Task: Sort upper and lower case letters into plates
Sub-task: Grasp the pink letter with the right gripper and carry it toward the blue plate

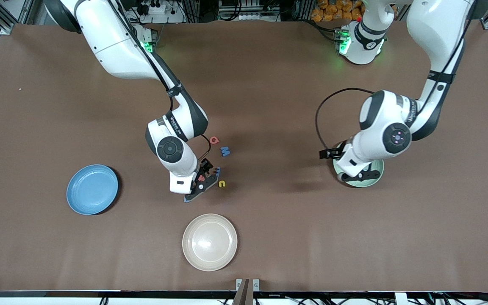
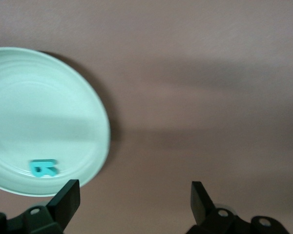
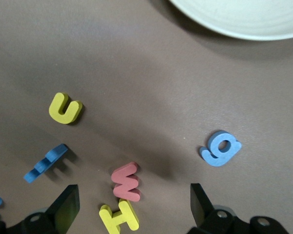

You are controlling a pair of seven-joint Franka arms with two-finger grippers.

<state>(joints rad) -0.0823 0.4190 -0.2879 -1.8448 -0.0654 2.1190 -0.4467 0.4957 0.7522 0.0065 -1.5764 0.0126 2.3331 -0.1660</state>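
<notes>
The left gripper [image 2: 132,200] hangs over the round pale mint green plate [image 1: 377,178] at the left arm's end of the table, its 2 black fingers [image 2: 66,197] spread apart with nothing between them. 1 small flat teal letter [image 2: 43,167], apparently an R though it shows blurred, lies inside that plate near its rim.

The right gripper [image 3: 132,204] is low over the cluster of little foam letters near the middle of the brown table [image 1: 269,106], fingers likewise parted and empty. Under it lie a yellow u [image 3: 65,108], a blue slanted letter [image 3: 46,162], a pink w [image 3: 125,182], a yellow H [image 3: 118,217] touching the w, and a blue g [image 3: 220,148] set apart from the rest. A red Q [image 1: 214,140] and a blue M [image 1: 225,151] sit just beside each other, farther from the front camera.

The round blue plate [image 1: 92,189] lies toward the right arm's end, empty, and the round cream plate [image 1: 209,242] sits nearest the front camera
</notes>
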